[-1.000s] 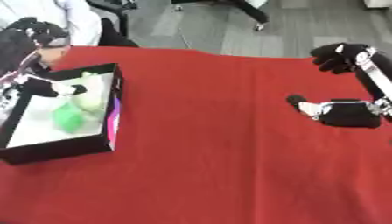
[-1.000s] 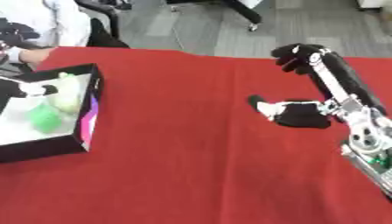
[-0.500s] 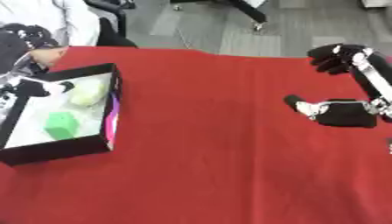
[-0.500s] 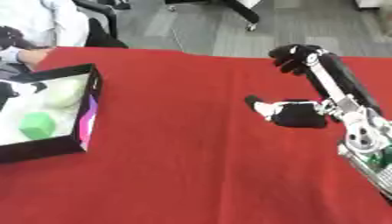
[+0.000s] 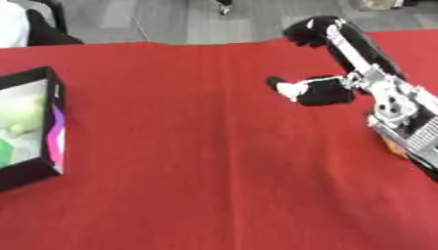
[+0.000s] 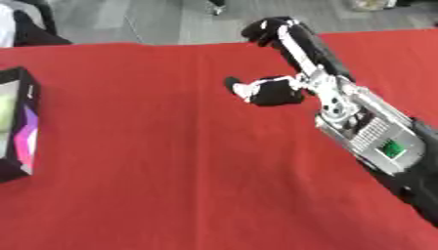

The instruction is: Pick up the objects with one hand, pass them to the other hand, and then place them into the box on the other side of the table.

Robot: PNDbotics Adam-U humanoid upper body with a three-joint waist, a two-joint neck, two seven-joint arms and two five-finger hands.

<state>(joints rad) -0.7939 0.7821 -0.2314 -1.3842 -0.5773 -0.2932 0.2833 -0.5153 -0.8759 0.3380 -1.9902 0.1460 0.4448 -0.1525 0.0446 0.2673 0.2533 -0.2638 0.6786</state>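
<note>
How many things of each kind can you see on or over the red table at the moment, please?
Boxes: 1, the black box at the table's left edge.
Objects in the box: at least 2, one pale green object and one bright green object, partly cut off.
Robot hands: 1, the right hand over the red tablecloth.
Objects outside the box: 1, an orange object partly hidden under the right hand's wrist.
Total: at least 5.

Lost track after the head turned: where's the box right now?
The box sits at the table's left edge in the left eye view, partly cut off, far across the red cloth from the right hand.
</note>
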